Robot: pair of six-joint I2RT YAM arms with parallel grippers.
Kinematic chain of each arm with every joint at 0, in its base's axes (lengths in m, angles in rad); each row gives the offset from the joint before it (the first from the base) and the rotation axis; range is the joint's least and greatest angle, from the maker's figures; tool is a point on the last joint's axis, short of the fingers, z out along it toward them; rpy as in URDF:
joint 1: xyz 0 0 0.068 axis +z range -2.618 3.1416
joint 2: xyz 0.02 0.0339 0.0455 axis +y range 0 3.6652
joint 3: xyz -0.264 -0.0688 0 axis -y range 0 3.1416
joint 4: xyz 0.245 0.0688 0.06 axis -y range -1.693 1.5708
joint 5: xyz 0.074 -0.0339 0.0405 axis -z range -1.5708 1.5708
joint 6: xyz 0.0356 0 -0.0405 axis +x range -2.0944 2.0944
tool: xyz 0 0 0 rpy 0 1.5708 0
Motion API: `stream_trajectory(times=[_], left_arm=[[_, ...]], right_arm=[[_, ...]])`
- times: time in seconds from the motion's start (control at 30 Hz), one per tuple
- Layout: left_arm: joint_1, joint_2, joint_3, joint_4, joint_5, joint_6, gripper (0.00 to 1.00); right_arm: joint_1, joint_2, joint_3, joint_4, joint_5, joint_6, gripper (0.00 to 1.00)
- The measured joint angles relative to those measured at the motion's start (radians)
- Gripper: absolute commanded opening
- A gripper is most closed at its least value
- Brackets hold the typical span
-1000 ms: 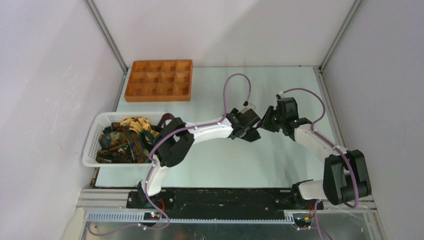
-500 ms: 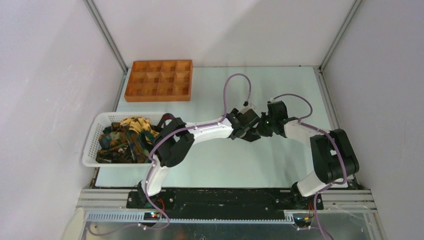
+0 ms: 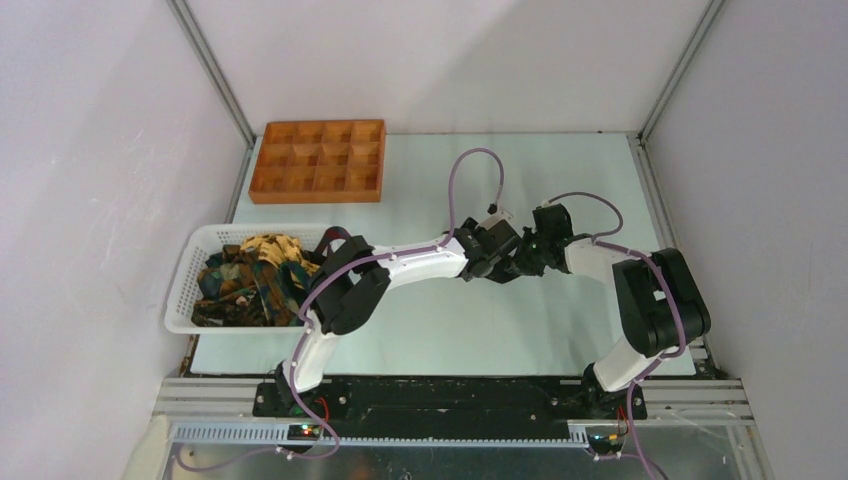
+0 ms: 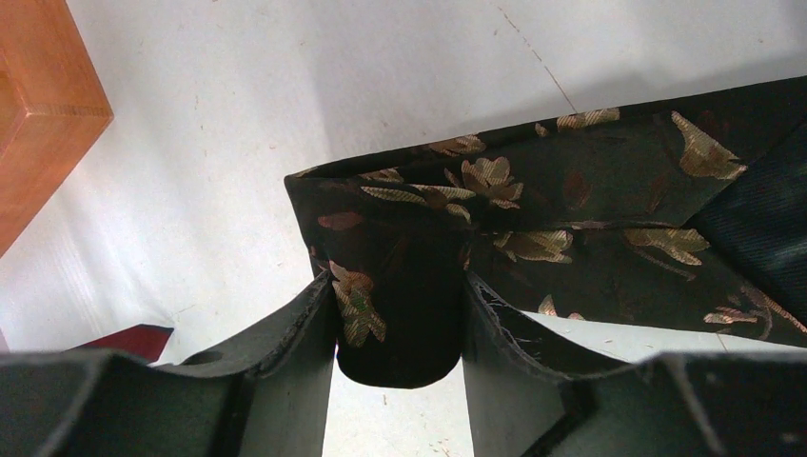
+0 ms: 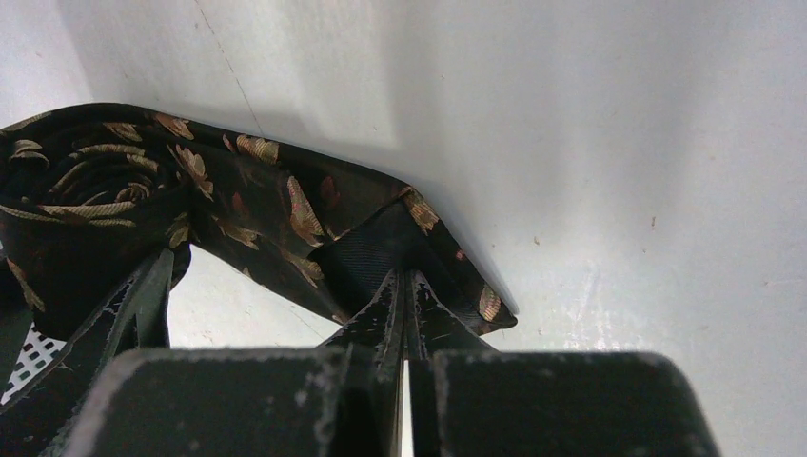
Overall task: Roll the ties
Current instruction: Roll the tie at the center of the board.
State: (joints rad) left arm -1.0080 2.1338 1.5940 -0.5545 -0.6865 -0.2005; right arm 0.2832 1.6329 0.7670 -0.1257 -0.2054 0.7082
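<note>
Between the fingers of my left gripper [image 4: 398, 286] sits the rolled part of one tie [image 4: 571, 190], dark with gold leaf print. Its loose tail runs off to the right, above the table. In the right wrist view the same tie [image 5: 238, 200] shows its roll at the left. My right gripper [image 5: 404, 276] is shut on the tail's folded end. From above, the left gripper [image 3: 497, 262] and the right gripper [image 3: 527, 258] meet nose to nose at mid-table, and the tie is mostly hidden between them. More ties [image 3: 250, 275] lie heaped in the white basket [image 3: 185, 290].
The orange compartment tray [image 3: 318, 160] stands at the back left, and its corner [image 4: 38, 105] shows in the left wrist view. The basket sits at the table's left edge. Metal frame posts rise at the back corners.
The right arm has come down beside the left gripper, and its jaws have closed on the tie's tail. The left arm has stayed put, holding the roll.
</note>
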Motion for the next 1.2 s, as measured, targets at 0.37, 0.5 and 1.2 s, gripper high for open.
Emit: stream_trajectory(times=[0.37,0.5,1.2], left_arm=[[0.000,0.006,0.000,-0.015,-0.042,0.010,0.49],[0.001,0.011,0.000,-0.017,-0.064,0.019,0.49],[0.002,0.040,0.031,-0.068,-0.064,0.036,0.63]], right_arm=[[-0.002,0.003,0.005,-0.007,0.003,0.019,0.00],[-0.002,0.003,0.006,-0.008,0.003,0.019,0.00],[-0.003,0.005,0.007,-0.008,0.003,0.018,0.00]])
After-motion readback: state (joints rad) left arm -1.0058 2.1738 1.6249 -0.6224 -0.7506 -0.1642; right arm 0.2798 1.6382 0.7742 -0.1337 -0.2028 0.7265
